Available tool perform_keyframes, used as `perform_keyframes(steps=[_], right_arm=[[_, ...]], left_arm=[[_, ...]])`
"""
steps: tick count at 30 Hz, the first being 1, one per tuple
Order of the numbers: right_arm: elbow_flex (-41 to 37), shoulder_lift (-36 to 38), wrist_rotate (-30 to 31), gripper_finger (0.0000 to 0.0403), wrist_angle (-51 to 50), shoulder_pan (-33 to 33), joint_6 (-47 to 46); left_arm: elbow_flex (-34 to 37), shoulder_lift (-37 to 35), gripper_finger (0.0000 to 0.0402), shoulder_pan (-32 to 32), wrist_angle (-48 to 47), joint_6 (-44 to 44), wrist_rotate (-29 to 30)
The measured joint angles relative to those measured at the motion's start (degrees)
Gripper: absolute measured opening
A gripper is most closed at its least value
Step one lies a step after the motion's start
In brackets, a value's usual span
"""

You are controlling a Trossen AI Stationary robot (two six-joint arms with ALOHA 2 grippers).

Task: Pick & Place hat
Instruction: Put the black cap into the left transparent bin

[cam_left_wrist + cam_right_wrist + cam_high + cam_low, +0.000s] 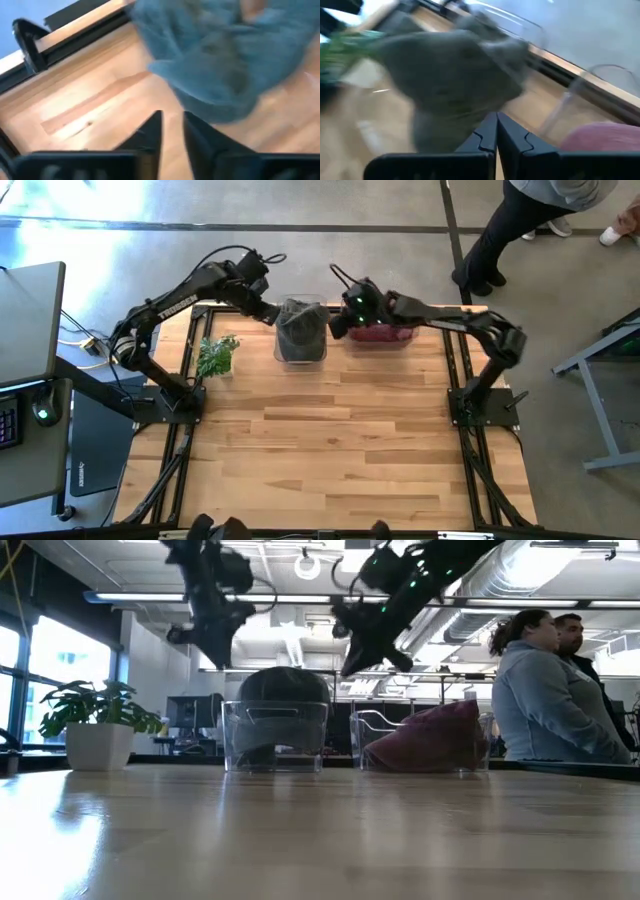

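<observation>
A dark grey hat (300, 328) (283, 690) sits in a clear bin (240, 735) at the table's far middle, its crown rising above the rim. A maroon hat (380, 333) (430, 735) lies in a second clear bin just to the right. My left gripper (272, 313) (222, 650) hovers at the grey hat's left, above rim height, fingers a narrow gap apart (172, 125). My right gripper (338, 330) (352, 668) hangs between the two bins, above them, fingers shut (496, 127). Both wrist views show the grey hat (225, 60) (450, 85) blurred.
A potted plant (216, 356) (95, 725) stands left of the bins. Bare wood table (330, 440) spreads toward the near edge. Two people (550, 690) stand beyond the far right corner; one person's legs (500, 240) show in the high view.
</observation>
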State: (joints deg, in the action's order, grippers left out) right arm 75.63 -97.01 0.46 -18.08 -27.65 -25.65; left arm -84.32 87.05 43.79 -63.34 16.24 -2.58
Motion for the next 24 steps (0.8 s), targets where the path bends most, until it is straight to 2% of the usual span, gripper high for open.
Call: perform_keyframes(steps=[2, 4, 8, 12, 18, 24], right_arm=[[2.98, -3.17, 0.62, 0.0001, -2.91, -1.1, -0.03], [5.74, -5.87, 0.18, 0.0001, -3.84, -1.77, 0.01], [10.66, -10.86, -1.52, 0.0001, -4.23, -2.11, 0.09], [13.93, -15.69, -5.09, 0.0001, -4.3, -2.13, -0.52], [13.95, -19.94, -10.68, 0.0001, 3.25, -2.36, -1.51], [10.84, -20.77, -12.53, 0.0, 8.52, -3.13, -1.42]], left_arm=[[4.41, 0.0, 0.0031, 0.51, 4.75, 1.17, 0.59], [8.64, 0.11, 0.0009, 0.63, 10.6, 2.75, 0.42], [14.18, 0.09, 0.0024, 0.38, 21.19, 5.22, -3.31], [16.32, 0.07, 0.0017, 0.45, 26.6, 5.74, -3.09], [16.75, 0.07, 0.0003, 0.31, 29.76, 6.13, -2.56], [16.75, 0.06, 0.0001, 0.05, 29.8, 5.3, -2.39]])
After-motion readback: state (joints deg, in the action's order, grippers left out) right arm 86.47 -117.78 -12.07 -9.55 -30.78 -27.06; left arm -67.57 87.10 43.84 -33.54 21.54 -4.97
